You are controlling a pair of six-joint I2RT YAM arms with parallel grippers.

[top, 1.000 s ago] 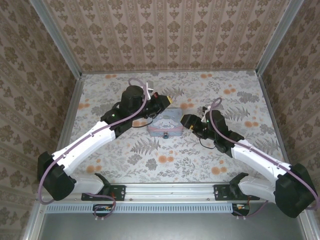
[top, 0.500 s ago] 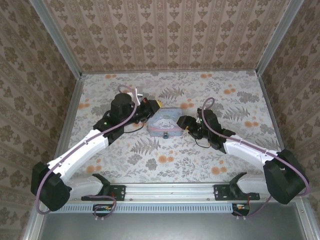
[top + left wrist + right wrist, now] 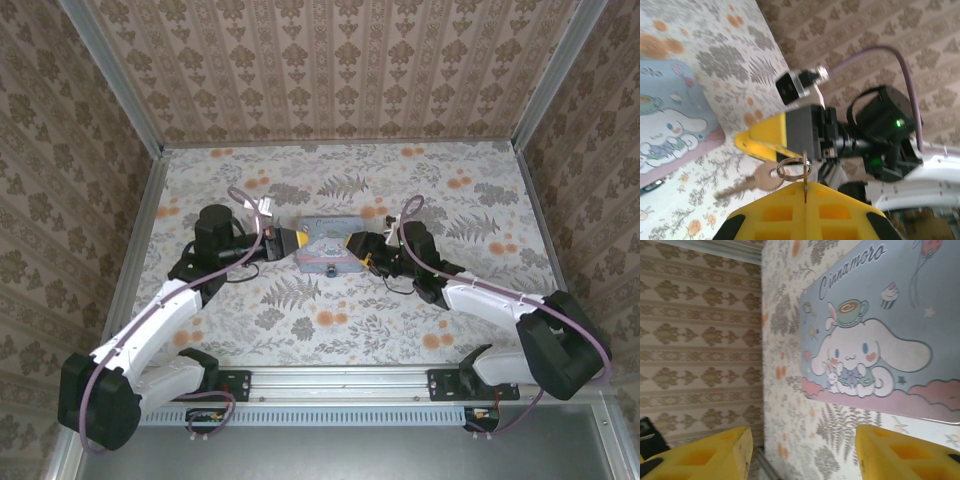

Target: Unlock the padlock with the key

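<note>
The tiny dark padlock [image 3: 331, 270] hangs at the front edge of the pale blue cartoon tin [image 3: 328, 244]. My left gripper [image 3: 288, 243] is raised at the tin's left side. In the left wrist view it [image 3: 805, 186] is shut on a thin key [image 3: 805, 167] seen edge-on, and a ring [image 3: 794, 167] carries a second key [image 3: 760, 179] dangling to the left. My right gripper [image 3: 356, 247] sits at the tin's right side. In the right wrist view it [image 3: 805, 440] is open, nothing between its yellow fingers [image 3: 715, 452], with the tin [image 3: 880, 335] ahead of it.
The floral tabletop [image 3: 330, 330] spreads in front of the tin. Patterned walls [image 3: 330, 70] and metal posts close in the back and both sides. In the left wrist view the right arm's yellow finger [image 3: 765, 137] and dark wrist [image 3: 880, 125] lie close ahead.
Both arms have dropped lower. The left gripper came from the tin's far-left corner to its left side, still holding the key. The right gripper closed in on the tin's right side.
</note>
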